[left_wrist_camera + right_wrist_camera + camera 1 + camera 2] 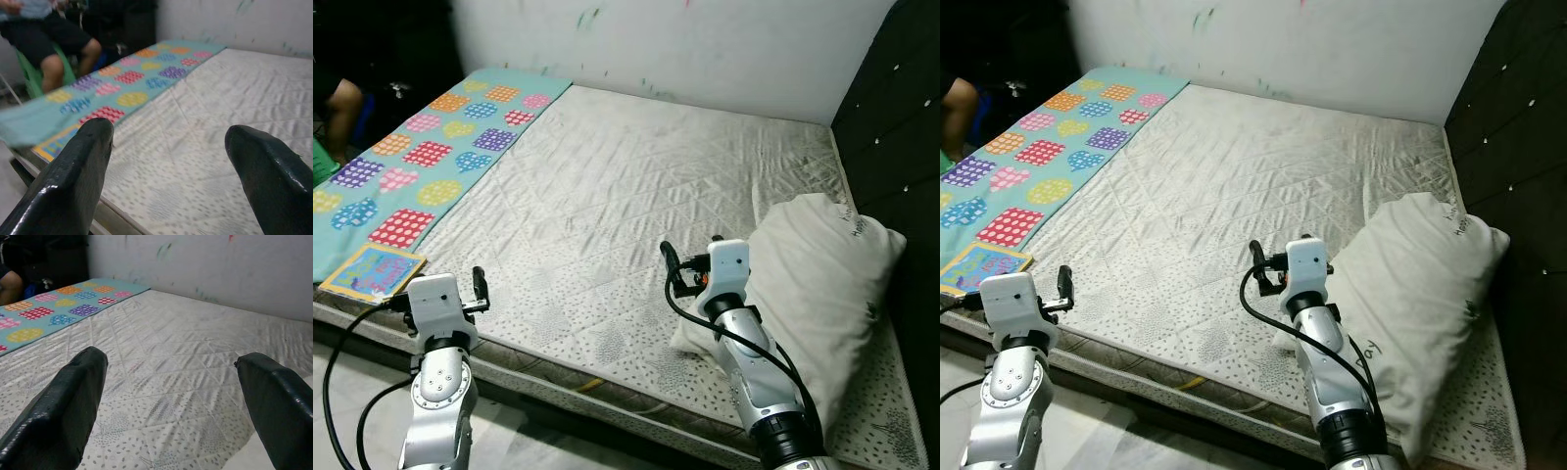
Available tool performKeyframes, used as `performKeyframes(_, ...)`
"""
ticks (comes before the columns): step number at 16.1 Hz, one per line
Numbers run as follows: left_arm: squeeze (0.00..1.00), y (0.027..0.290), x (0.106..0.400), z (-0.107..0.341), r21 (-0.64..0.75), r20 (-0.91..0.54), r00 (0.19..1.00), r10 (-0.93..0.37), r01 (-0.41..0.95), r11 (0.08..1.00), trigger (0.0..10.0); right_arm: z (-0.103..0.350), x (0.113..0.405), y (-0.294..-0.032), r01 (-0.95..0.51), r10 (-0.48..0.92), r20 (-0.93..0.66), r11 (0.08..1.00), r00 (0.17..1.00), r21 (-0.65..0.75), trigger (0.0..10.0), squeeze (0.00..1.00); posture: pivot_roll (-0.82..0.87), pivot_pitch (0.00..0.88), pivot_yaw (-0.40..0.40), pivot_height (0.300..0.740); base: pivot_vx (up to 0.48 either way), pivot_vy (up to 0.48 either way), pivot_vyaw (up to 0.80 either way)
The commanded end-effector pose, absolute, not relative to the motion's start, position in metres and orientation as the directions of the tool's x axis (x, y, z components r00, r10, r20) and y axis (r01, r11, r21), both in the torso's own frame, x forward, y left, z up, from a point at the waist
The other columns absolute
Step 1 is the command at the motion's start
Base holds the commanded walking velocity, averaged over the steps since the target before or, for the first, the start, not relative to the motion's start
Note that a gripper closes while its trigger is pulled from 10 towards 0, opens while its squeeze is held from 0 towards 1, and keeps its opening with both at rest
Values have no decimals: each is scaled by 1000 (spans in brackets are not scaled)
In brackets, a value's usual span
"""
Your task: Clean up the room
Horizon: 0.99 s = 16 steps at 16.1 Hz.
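Even indoor light, dark shadowed corner at left, left wrist view slightly blurred

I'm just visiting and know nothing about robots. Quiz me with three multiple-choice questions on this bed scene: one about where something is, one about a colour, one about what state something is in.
1. Where does the white pillow lie on the mattress?
A. at the robot's right, beside the dark headboard
B. at the robot's left, on the patterned sheet
C. on the floor

2. What is the background colour of the patterned sheet?
A. red
B. turquoise
C. black

3. How are the fingers of the right gripper?
A. shut on the pillow
B. shut on nothing
C. spread open, holding nothing

Answers:
1. A, the pillow rests by the headboard on the right side.
2. B, the sheet is turquoise with coloured dotted patches.
3. C, the right wrist view shows a wide gap with bare mattress between the fingers.
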<state>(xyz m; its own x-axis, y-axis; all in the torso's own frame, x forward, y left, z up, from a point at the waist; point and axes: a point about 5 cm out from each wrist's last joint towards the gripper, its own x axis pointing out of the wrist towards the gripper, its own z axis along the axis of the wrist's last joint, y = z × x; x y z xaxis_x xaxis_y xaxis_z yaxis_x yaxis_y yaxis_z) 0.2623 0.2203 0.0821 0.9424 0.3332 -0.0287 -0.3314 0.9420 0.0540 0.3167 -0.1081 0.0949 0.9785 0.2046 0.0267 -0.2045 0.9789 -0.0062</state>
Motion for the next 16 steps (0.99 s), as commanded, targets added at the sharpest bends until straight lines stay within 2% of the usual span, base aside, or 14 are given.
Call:
performKeyframes(1, 0, 218, 266, 82, 38, -46, 947, 318, -316, 948, 10000, 99, 321, -114, -180, 180, 29, 984, 983, -7, 10000, 0, -44, 0, -38, 740, 0, 0, -800)
performKeyframes(4, 0, 216, 271, 87, 49, -15, 959, 283, -282, 958, 10000, 102, 326, -117, -165, 165, 28, 986, 986, -9, 10000, 0, -45, 0, -43, 740, 0, 0, -800)
performKeyframes(7, 0, 219, 260, 83, 12, -36, 961, 276, -275, 961, 10000, 100, 317, -116, -196, 196, 26, 981, 980, -11, 10000, 0, -75, 0, -49, 740, 0, 0, -800)
performKeyframes(11, 0, 216, 256, 84, 14, -33, 963, 266, -265, 964, 10000, 96, 311, -130, -129, 129, 9, 991, 992, 34, 10000, 0, -83, 0, -6, 740, 0, 0, -800)
performKeyframes(13, 0, 210, 256, 89, 65, 0, 973, 231, -231, 971, 10000, 95, 310, -128, -129, 129, 12, 991, 992, 31, 10000, 0, -78, 8, 1, 740, 0, 0, -800)
performKeyframes(16, 0, 209, 258, 90, 9, -16, 974, 228, -228, 974, 10000, 102, 306, -124, -161, 160, 28, 987, 987, 13, 10000, 0, -80, 32, -25, 740, 0, 0, 0)
